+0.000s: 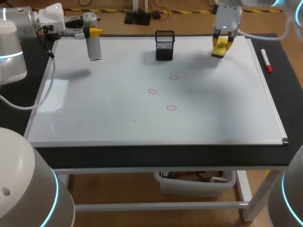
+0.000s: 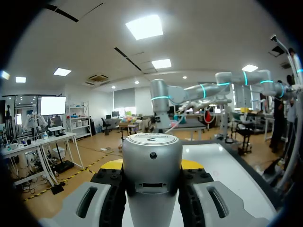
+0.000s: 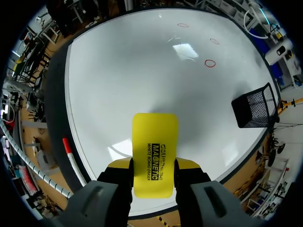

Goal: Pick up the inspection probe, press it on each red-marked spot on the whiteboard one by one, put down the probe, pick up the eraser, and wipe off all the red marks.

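While three red marks stand on the whiteboard [image 1: 94,109], I judge the step in hand to be carrying the eraser.

- Left gripper [image 1: 93,32]: clamped on the probe [image 2: 152,156], a finger on either side of its silver barrel. It is at the board's far left corner, well apart from the marks.
- Right gripper [image 3: 154,164]: clamped on the yellow eraser [image 3: 154,137], at the board's far right. The eraser is held clear of the board.
- Marks: small red rings near the middle, one far [image 1: 173,77], one between [image 1: 152,91], one near [image 1: 171,108].
- Method: I should carry the probe across clear of the basket and bring it down square on the centre of each ring. One press per ring, lifting between presses so nothing smears. The eraser should stay off the board until then.
- Container: black mesh basket [image 1: 164,47], upright at the far middle of the board. I cannot tell what is in it.
- Sundry: a red-capped marker [image 1: 266,61] lies on the desk [image 1: 286,99], just beside the board's right edge.
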Robot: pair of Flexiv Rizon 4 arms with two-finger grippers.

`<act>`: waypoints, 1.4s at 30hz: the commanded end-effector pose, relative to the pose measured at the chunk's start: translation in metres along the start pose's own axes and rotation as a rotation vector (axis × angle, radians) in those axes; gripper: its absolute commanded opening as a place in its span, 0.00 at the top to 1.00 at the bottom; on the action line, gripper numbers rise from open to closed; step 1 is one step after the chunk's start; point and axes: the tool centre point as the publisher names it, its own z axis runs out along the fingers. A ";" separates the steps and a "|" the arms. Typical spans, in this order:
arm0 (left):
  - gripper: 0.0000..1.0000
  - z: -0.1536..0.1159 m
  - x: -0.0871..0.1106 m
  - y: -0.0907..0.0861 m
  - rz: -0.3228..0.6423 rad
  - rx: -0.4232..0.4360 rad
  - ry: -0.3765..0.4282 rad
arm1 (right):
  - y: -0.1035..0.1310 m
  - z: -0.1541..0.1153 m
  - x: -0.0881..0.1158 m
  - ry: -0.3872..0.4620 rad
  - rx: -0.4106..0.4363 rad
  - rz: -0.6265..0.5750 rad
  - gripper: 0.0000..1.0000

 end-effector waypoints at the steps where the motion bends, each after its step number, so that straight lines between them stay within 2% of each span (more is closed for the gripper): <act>1: 1.00 0.000 0.002 -0.001 0.003 0.001 -0.005 | 0.029 -0.014 0.029 -0.018 0.114 0.024 1.00; 14: 1.00 0.000 0.002 -0.001 0.003 0.001 -0.005 | 0.059 -0.014 0.067 -0.027 0.129 0.131 1.00; 19: 1.00 0.000 0.002 -0.001 0.003 0.001 -0.005 | 0.063 -0.011 0.077 -0.001 0.141 0.159 1.00; 27: 1.00 0.000 0.002 -0.001 0.003 0.001 -0.005 | 0.063 -0.011 0.087 -0.035 0.144 0.190 1.00; 42: 1.00 0.000 0.002 -0.001 0.003 0.001 -0.005 | 0.065 -0.008 0.091 -0.011 0.118 0.177 1.00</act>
